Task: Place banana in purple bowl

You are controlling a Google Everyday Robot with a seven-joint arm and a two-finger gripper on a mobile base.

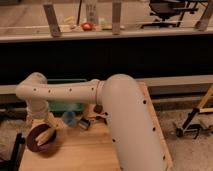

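Observation:
The purple bowl (40, 142) sits at the front left corner of the wooden table. My gripper (41, 129) hangs straight down from the white arm's wrist, right over the bowl. The pale yellow banana (46, 134) lies slanted below the gripper's tip, over the bowl's inside. I cannot tell whether the banana rests in the bowl or hangs just above it. The gripper hides little of the banana or of the bowl's far rim.
A green tray (65, 106) stands behind the arm, with a small blue cup (70, 119) and a small dark object (84, 123) in front of it. The wide white arm (125, 120) covers the table's middle. A round orange-red fruit (87, 26) lies on the far counter.

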